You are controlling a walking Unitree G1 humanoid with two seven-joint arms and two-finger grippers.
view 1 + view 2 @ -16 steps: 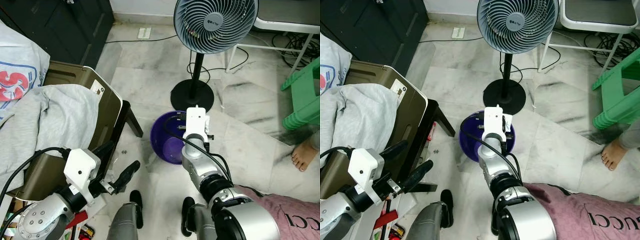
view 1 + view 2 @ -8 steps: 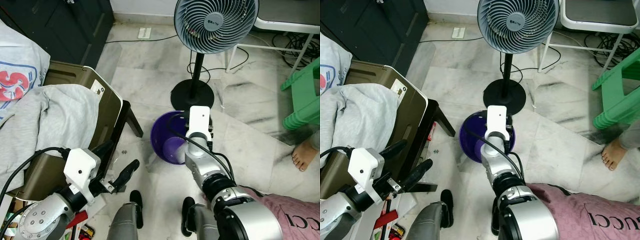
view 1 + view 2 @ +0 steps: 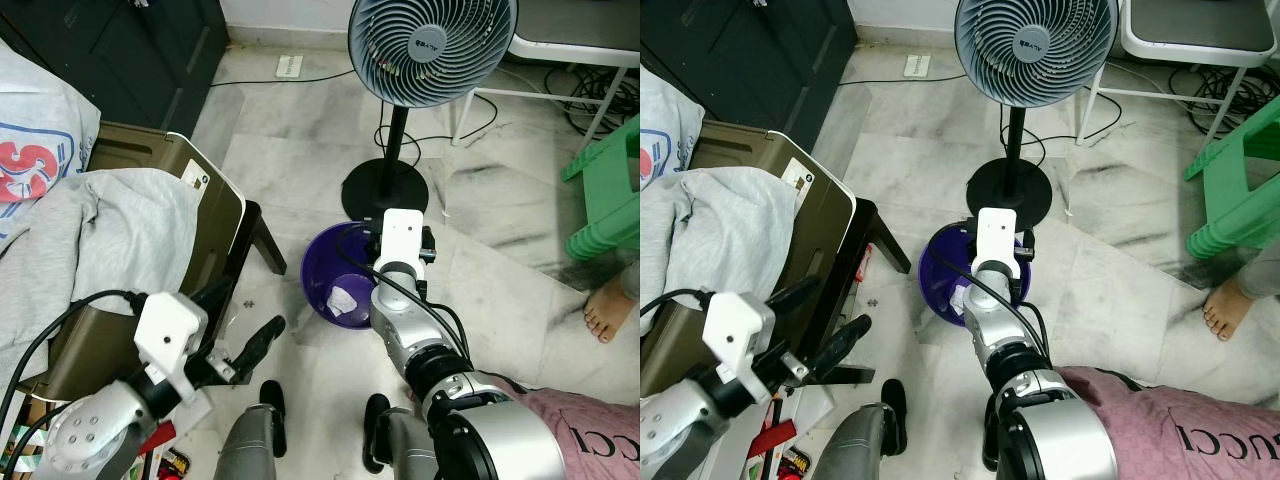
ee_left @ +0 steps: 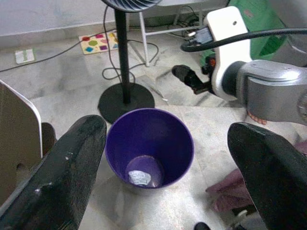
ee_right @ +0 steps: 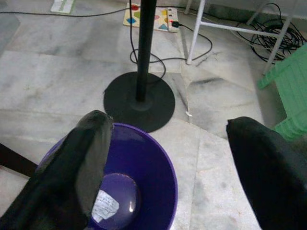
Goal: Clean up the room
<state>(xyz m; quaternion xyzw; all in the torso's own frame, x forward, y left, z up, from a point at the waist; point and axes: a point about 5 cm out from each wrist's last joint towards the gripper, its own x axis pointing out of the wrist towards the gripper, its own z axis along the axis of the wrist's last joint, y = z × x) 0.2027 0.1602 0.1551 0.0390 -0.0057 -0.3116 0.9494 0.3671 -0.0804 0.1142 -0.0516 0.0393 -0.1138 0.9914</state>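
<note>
One crumpled scrap of white paper (image 5: pixel 105 205) lies at the bottom of the purple plastic bin (image 3: pixel 330 262), which stands on the marble floor (image 3: pixel 290 160) just in front of the pedestal fan's round black base (image 3: pixel 385 190). The right gripper (image 5: pixel 168 158) hangs directly over the bin's mouth with its two black fingers spread wide and nothing between them, so by the look of it the drop-off step is finished for this piece of litter. The left gripper (image 3: pixel 245 335) hovers low beside the olive-brown chair (image 3: pixel 195 215), its fingers likewise parted and empty.

Next, I judge, the right arm needs to lift clear of the rim without knocking the light, thin-walled bin, and the robot must look for more clutter; small red items (image 3: pixel 165 445) lie on the floor near its feet.

Smooth and glossy, the bin tapers to a small round base. A soft grey garment (image 3: pixel 90 250) is draped in loose folds over the chair. The floor is polished, grey-veined stone. A person's bare foot (image 3: pixel 607 308) rests near the green plastic stool (image 3: pixel 605 190).
</note>
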